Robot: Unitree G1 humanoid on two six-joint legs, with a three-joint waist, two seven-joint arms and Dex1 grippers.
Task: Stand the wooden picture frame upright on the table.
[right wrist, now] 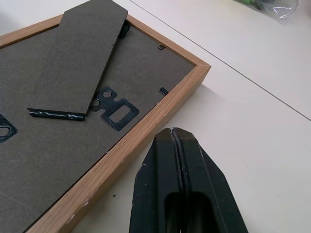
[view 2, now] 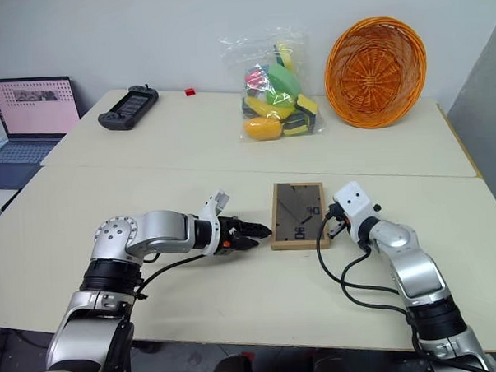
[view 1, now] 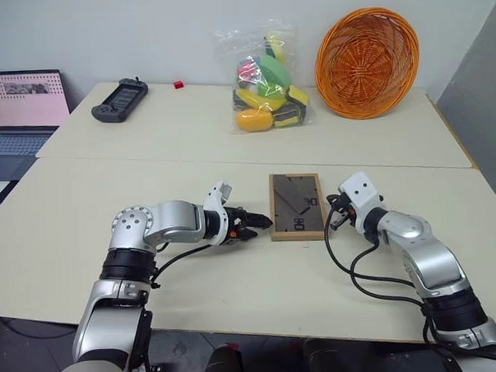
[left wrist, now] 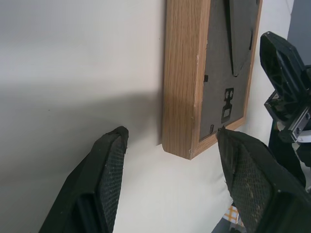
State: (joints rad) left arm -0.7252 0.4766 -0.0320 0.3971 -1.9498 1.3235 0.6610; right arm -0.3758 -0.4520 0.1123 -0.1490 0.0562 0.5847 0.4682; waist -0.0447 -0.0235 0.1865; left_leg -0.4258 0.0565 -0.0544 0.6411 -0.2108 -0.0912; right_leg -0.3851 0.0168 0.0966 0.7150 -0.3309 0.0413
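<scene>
Two tools flank the wooden picture frame [view 1: 297, 206], which lies flat, back board up, on the near surface [view 1: 108, 192]. The left tool [view 1: 258, 224] sits just beside the frame's near left corner with its fingers [left wrist: 104, 179] spread apart, holding nothing; the right tool [view 1: 332, 216] sits just beside the frame's right edge, clenched on nothing. From the head, the back board appears as a dark panel with black markings; the right wrist view adds the fold-out stand [right wrist: 77, 60] lying against the board and a small sawtooth hanger [right wrist: 114, 112]. Beyond the frame, on the adjoining farther surface, stand an orange basket [view 1: 368, 61], a clear bag of colourful items [view 1: 266, 82] and a black handheld controller [view 1: 120, 100]. A laptop [view 1: 18, 114] sits far left of the frame.
</scene>
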